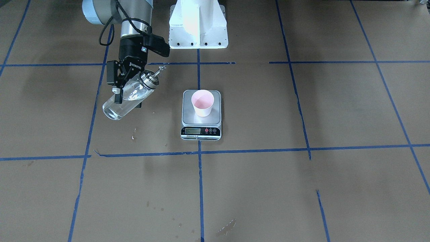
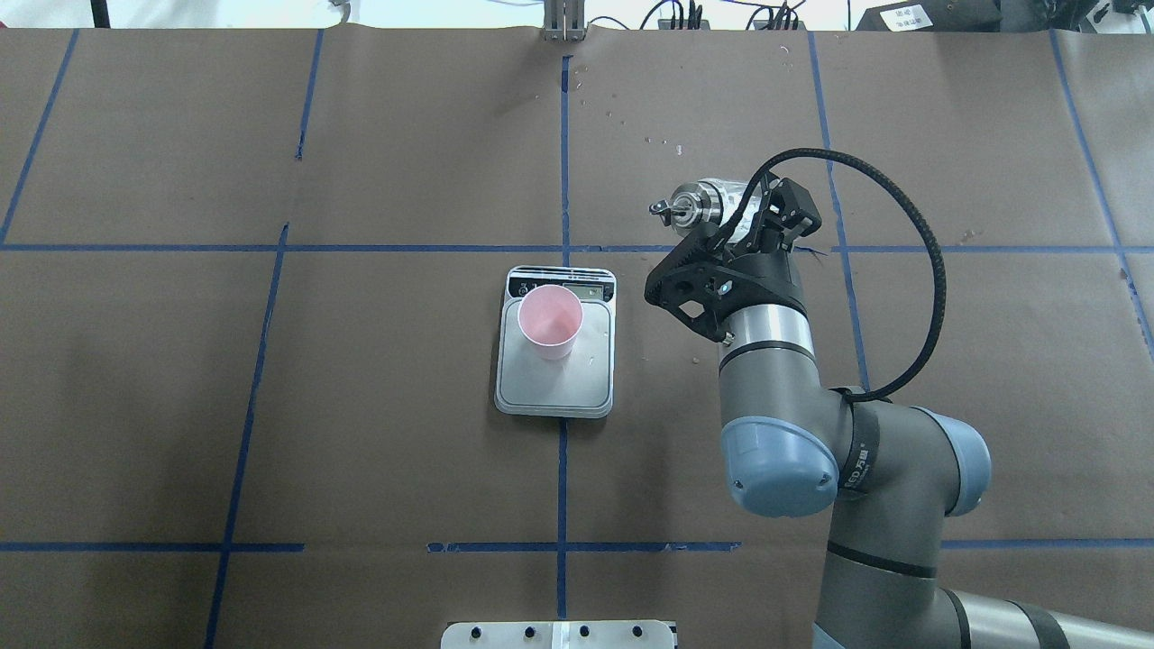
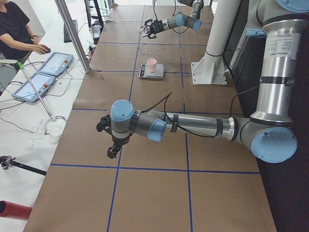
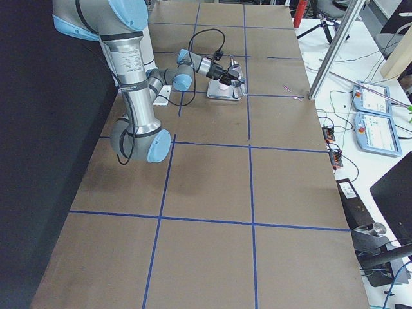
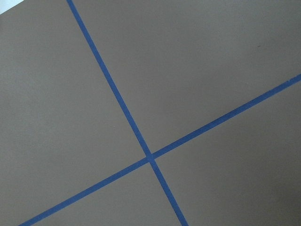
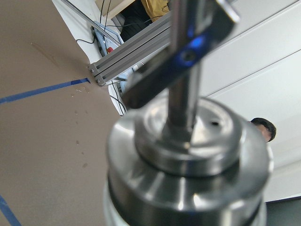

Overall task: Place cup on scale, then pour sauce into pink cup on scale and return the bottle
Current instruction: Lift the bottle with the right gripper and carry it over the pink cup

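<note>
The pink cup (image 1: 202, 102) stands upright on the steel platform of the scale (image 1: 215, 117), toward its display end; both also show in the overhead view, cup (image 2: 550, 322) and scale (image 2: 577, 383). My right gripper (image 1: 129, 97) is shut on the clear glass bottle (image 1: 116, 109) and holds it tilted above the table on my right of the scale, apart from the cup. Its metal collar and spout (image 6: 188, 155) fill the right wrist view. My left gripper (image 3: 113, 150) hangs over bare paper far from the scale, and I cannot tell whether it is open.
The white robot pedestal (image 1: 198, 23) stands behind the scale. Blue tape lines (image 5: 150, 157) grid the brown paper. Small wet spots (image 1: 133, 136) lie near the scale. An operator (image 3: 14, 29) and tablets sit beyond the table's far edge.
</note>
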Available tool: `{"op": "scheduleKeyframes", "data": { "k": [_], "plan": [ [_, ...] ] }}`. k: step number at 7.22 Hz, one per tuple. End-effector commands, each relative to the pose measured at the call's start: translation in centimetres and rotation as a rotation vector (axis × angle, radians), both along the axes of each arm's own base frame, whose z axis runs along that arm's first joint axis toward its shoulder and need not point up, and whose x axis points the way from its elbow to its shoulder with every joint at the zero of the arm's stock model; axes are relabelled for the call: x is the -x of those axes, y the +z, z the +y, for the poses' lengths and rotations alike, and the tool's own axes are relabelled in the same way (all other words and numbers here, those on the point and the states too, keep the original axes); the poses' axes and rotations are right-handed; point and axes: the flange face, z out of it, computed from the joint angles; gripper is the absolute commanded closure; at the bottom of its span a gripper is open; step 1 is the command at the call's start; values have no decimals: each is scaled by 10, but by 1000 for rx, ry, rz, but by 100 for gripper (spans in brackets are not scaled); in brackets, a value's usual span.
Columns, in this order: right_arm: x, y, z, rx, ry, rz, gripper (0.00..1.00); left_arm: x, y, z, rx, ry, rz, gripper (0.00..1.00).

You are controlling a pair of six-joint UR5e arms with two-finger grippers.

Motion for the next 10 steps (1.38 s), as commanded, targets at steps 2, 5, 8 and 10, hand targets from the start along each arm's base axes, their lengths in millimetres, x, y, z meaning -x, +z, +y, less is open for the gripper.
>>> {"op": "scheduleKeyframes", "data": {
  "k": [2,5,8,10],
  "plan": [
    [18,9,4,-39,14,156,100,2,3,0,-2,-11,-21,0],
    [60,21,1,-54,31,222,100,3,1,-2,-7,-13,-26,0],
    [92,21,-2,-77,55,271,100,3,3,-3,2,-16,-35,0],
    [103,27,0,-89,66,332,100,3,5,-1,4,-15,-36,0]
  ]
}}
